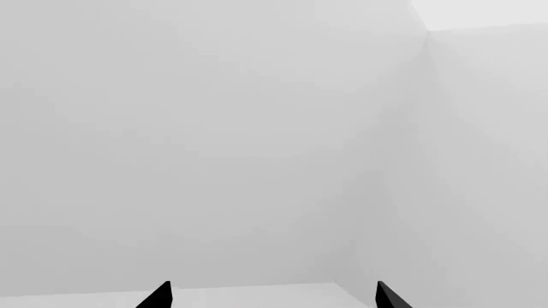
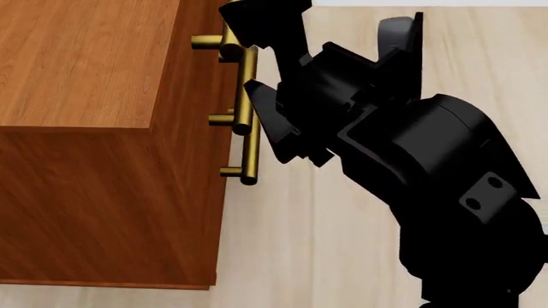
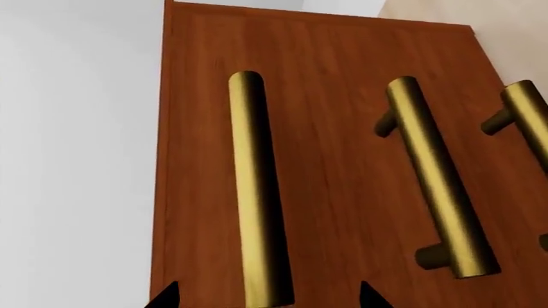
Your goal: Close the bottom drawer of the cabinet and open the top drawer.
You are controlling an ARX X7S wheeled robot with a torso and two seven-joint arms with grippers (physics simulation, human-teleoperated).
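The cabinet (image 2: 86,128) stands at left, all three drawers flush. Your right tool (image 3: 265,296) is spread wide around the top drawer (image 3: 205,160) handle (image 3: 254,186); close squarely on the bar, then pull straight out.

A pale wood-plank floor (image 2: 291,244) carries everything here. The reddish-brown cabinet (image 2: 94,192) stands directly on it, filling the head view from eleven to seven o'clock. From five o'clock up to one o'clock, bare planks show around the dark arm.
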